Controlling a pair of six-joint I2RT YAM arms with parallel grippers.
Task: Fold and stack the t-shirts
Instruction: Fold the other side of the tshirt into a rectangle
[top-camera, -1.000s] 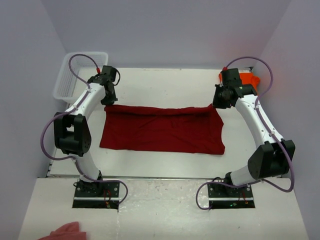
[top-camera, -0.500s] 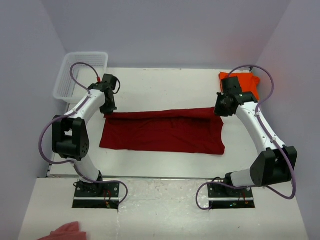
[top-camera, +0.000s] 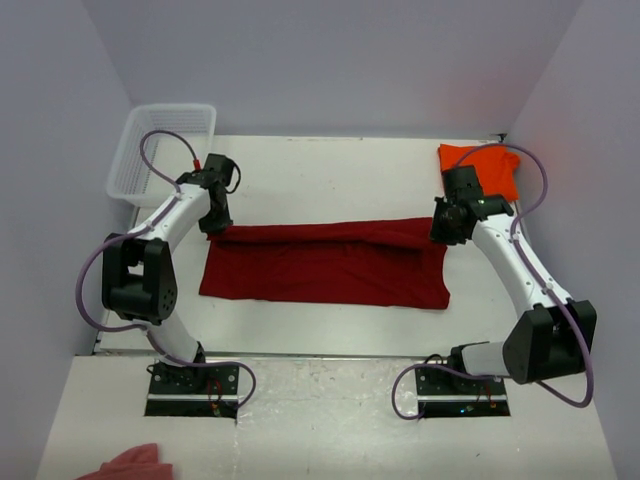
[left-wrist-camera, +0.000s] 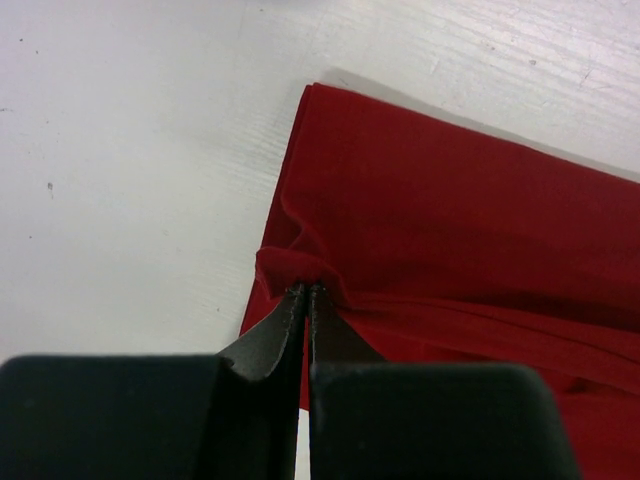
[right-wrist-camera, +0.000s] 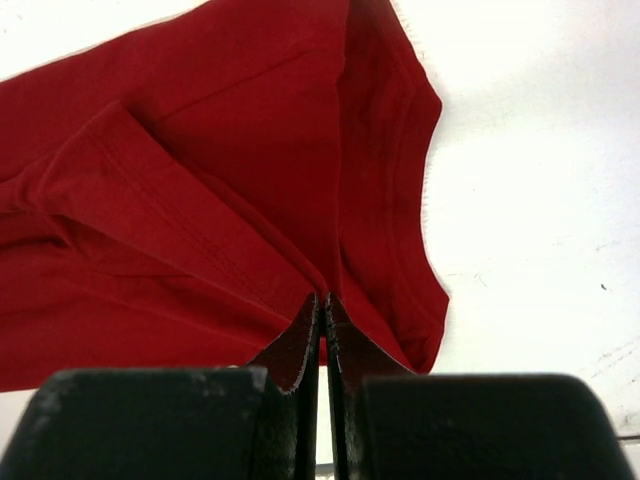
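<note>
— Where are the shirts?
— On the table (top-camera: 330, 170): red t-shirt (top-camera: 325, 270) spread mid-table, orange t-shirt (top-camera: 495, 165) folded at the far right.
— Grippers?
— My left gripper (left-wrist-camera: 306, 290) pinches the red t-shirt's far-left corner; my right gripper (right-wrist-camera: 324, 298) pinches its far-right.

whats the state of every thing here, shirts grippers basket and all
red t-shirt, spread out, far edge doubled over toward the near side, not yet fully folded
orange t-shirt, lying in the far right corner, looks folded, apart from the red one
left gripper, shut on the red t-shirt's far left corner
right gripper, shut on the red t-shirt's far right corner
basket, upright in the far left corner
pink cloth, crumpled, partly out of view
</note>
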